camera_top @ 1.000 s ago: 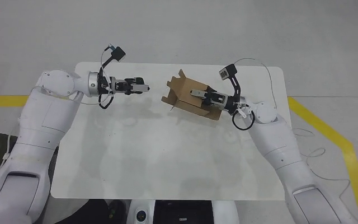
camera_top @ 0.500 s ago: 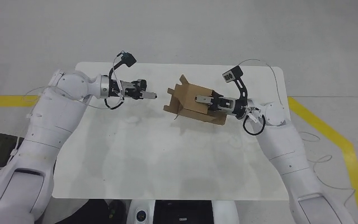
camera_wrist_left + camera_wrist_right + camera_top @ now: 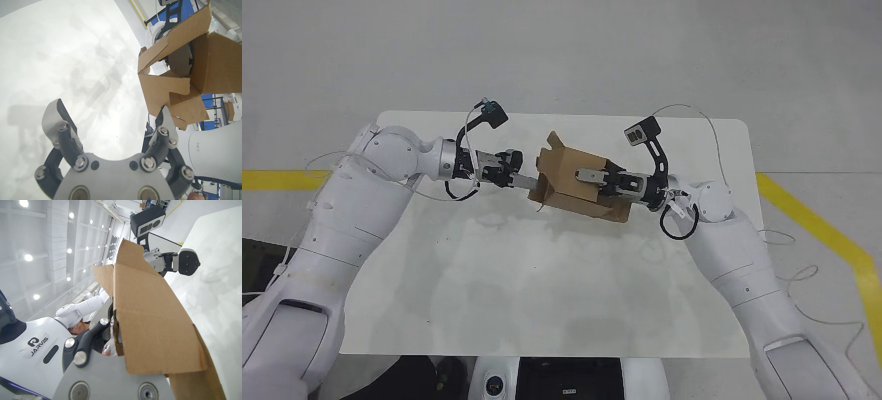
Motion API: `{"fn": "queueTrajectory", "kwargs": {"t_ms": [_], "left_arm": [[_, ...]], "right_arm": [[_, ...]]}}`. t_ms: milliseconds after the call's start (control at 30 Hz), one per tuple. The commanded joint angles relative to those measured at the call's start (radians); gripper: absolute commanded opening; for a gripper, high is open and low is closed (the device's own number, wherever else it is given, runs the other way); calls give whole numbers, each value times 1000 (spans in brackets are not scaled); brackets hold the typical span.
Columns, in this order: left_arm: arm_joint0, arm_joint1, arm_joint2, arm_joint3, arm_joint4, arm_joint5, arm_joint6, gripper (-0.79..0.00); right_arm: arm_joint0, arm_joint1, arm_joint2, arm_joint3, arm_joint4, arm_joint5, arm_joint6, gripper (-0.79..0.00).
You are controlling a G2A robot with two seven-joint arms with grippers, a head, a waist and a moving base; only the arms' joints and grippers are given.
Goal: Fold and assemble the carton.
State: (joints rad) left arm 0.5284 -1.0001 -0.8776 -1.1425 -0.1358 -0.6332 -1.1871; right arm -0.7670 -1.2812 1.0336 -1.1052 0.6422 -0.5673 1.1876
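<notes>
— Since a second ago the left gripper [image 3: 532, 183] has swung in across the table [image 3: 492, 290], from well apart to right at the carton [image 3: 577, 182]. The carton itself has drifted a little toward it.

— How does the carton look?

— Plain brown cardboard, half put up: the walls already form a hollow sleeve, and the end facing the left arm is open, with its flaps sticking out at different angles. It hangs tilted over the far middle of the table. It doesn't rest on the surface but is held up in the air.

— Who has it?

— The right gripper [image 3: 590, 176] is clamped on one wall of the carton [image 3: 151, 317], with one finger lying along the top in the top view.

— And the left one?

— From its own wrist camera the left gripper [image 3: 111, 108] is spread wide and holds nothing. One fingertip [image 3: 163, 113] touches the edge of the nearest flap [image 3: 157, 91], while the other is out over bare table.

— Anything inside?

— Through the open end of the carton [image 3: 219, 62] a dark rounded shape shows against an inner wall, much like a gripper pad, but I can't be sure. The right wrist camera also catches the left gripper [image 3: 187, 262] just past the carton's far end.
</notes>
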Motion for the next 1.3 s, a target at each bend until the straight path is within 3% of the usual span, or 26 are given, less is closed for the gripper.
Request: {"fn": "queueTrajectory", "kwargs": {"t_ms": [0,900,1267], "left_arm": [[-2,-1,1,1,-5,3,-2,0],[-13,-12,15,4,-17,32,0,0],[-16,-10,1,35,13,36,25,0]], "right_arm": [[4,-4,-8,9,8,-4,5,-785],[43,-39,-71,47,46,-10,55,-785],[41,-39,-21,75,54,-74,-29,-785]]}}
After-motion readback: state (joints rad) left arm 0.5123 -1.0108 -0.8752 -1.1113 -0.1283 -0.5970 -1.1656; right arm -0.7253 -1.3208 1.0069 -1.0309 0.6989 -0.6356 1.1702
